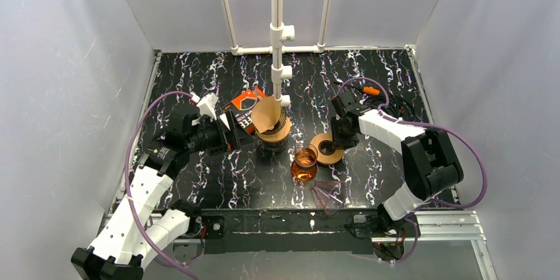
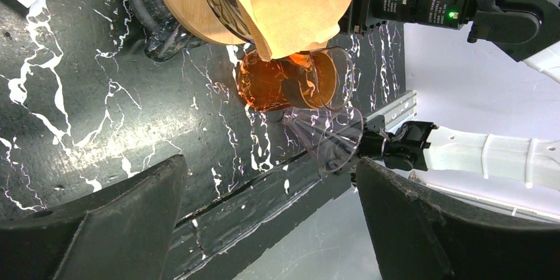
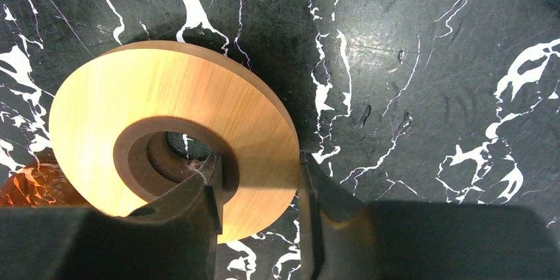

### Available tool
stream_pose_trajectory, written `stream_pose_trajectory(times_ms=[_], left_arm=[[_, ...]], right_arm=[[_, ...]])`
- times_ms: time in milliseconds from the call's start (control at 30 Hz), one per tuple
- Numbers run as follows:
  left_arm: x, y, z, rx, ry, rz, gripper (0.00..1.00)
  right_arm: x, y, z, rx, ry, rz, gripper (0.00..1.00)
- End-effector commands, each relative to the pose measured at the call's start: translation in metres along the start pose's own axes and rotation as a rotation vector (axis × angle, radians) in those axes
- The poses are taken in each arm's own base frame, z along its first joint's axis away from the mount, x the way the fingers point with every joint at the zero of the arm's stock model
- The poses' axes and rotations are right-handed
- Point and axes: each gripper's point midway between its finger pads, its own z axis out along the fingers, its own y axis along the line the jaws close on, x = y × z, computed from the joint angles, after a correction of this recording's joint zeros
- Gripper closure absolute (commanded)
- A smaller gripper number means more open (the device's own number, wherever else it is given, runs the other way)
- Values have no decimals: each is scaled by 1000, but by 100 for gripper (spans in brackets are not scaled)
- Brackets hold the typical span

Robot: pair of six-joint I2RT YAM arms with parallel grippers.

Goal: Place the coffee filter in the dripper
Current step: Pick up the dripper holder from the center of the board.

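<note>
**Filter sits in the dripper; left hand free, right hand on the ring**

Top external: I count two grippers, one coffee filter (image 1: 266, 115), one dripper (image 1: 276, 136), one wooden ring (image 1: 327, 151), one amber glass (image 1: 304, 164), one clear funnel (image 1: 328, 194) and one coffee bag (image 1: 243, 104). The filter stands as a brown cone in the dripper's mouth, just ahead of my left gripper (image 1: 228, 133). The bag lies beyond that gripper, touching or nearly touching the dripper. My right gripper (image 1: 342, 140) is down on the ring. The glass is just to the near side of it, and the funnel nearer again, close to the table's front edge. The widest bare marble (image 1: 218, 181) is on the near side of the left gripper. The white post (image 1: 277, 29) rises just beyond the dripper.

Left wrist: my fingers (image 2: 99, 227) are spread wide with nothing between them. The filter and the dripper's wooden collar are ahead of the tips. The glass and funnel are between the two fingers' lines, further out, and the front edge of the table runs beside the funnel.

Right wrist: the jaws are pinched on the ring's band, one finger (image 3: 198, 201) inside the hole and the other on the outer rim. The ring lies flat on the marble. A sliver of the glass shows off the left finger, and open table lies ahead and to the right.
</note>
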Motion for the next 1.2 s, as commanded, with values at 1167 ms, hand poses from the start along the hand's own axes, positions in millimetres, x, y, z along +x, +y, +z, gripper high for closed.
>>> stream_pose_trajectory(times_ms=[1167], left_arm=[[6, -117, 21, 269, 70, -3, 19]], right_arm=[[-73, 52, -217, -371, -491, -79, 99]])
